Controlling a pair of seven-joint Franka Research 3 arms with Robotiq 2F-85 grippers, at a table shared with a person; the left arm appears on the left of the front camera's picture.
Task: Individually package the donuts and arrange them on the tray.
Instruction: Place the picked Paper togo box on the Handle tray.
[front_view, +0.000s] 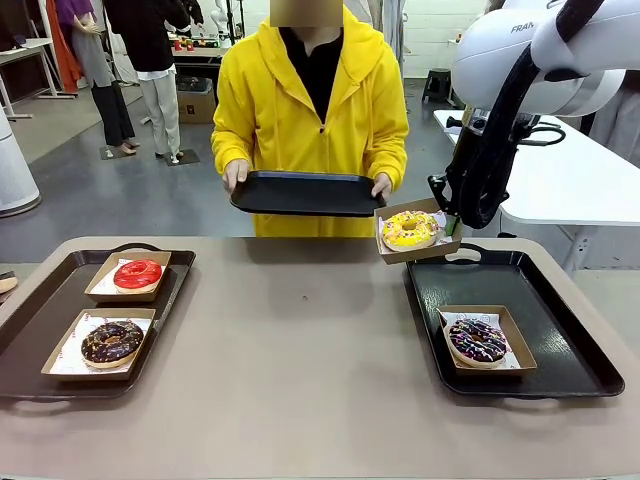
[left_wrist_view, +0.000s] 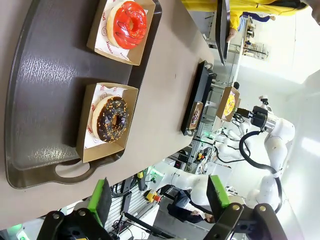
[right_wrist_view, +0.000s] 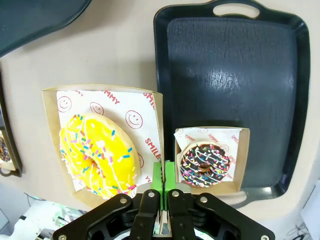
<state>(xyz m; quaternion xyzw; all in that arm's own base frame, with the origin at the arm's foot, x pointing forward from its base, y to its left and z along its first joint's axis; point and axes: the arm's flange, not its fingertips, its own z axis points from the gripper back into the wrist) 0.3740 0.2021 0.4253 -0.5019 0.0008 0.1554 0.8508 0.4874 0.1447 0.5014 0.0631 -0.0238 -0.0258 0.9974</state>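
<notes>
My right gripper (right_wrist_view: 164, 192) is clamped on the thin wall of the cardboard box (right_wrist_view: 52, 107) with the yellow donut (front_view: 409, 229), held in the air beside the right tray (front_view: 570, 345). The box seems light but bendy, and the donut soft, so I keep it level. The tray has free room behind the sprinkled donut (front_view: 477, 340). My left gripper (left_wrist_view: 160, 197) hangs with jaws apart.

Even, bright overhead light is seen throughout, glare is thrown off the dark trays (right_wrist_view: 235, 75), and wrist-view edges are bent by wide-angle distortion.
</notes>
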